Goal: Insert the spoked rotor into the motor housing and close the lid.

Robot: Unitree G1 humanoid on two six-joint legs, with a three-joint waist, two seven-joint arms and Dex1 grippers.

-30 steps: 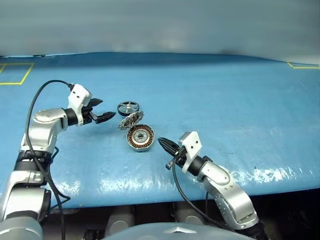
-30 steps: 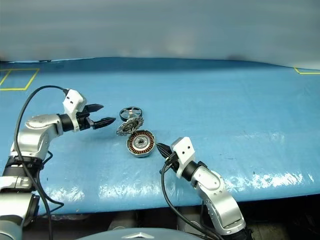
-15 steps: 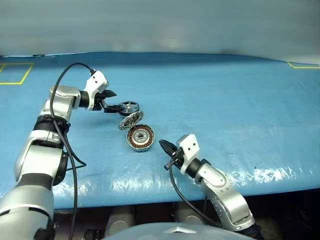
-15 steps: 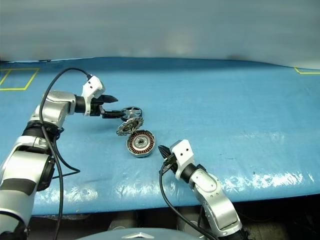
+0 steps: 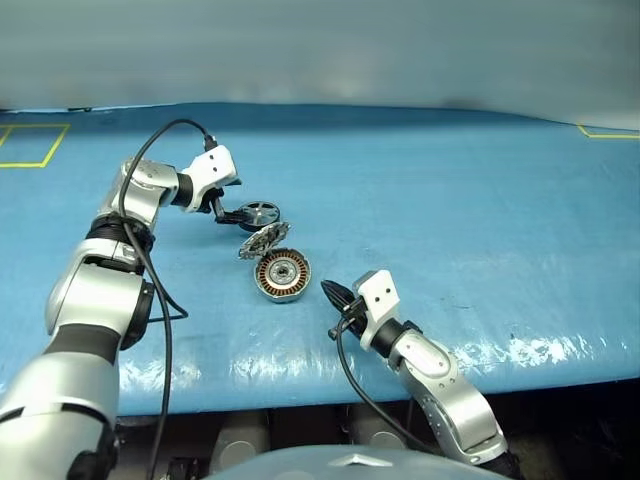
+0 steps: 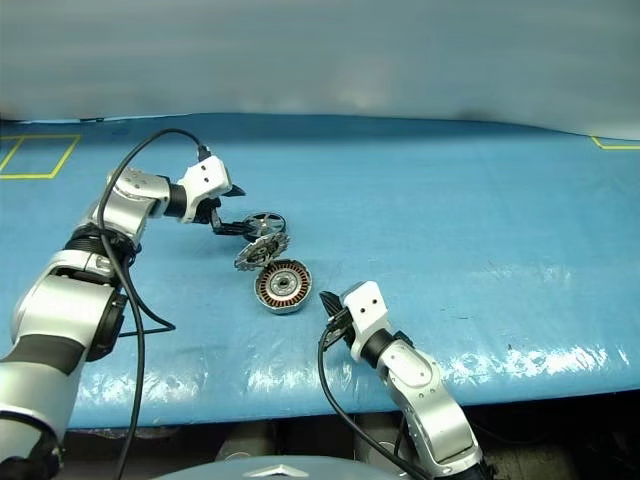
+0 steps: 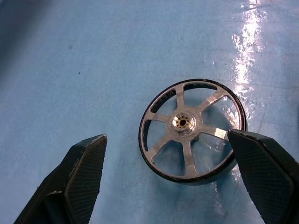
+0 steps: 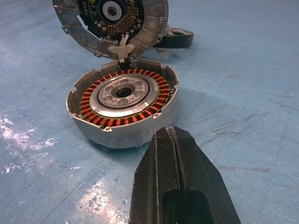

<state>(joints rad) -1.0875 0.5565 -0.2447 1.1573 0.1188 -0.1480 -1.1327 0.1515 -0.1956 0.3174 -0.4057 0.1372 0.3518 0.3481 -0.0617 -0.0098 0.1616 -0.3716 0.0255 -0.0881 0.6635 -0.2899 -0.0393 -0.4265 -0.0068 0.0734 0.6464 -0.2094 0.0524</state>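
Jaws on the left gripper are spread wide around the spoked rotor, not gripping yet, so it's on the blue desk just behind the motor housing. Housing still holds its copper windings, its lid propped open. Right gripper sits pinched shut on nothing beside the housing. So basically everything's left.

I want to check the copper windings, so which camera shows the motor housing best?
The right wrist view: the motor housing sits close up, open, its copper ring and central hub plain, the lid tilted up behind. Both eye views show it small and from above, between the two arms.
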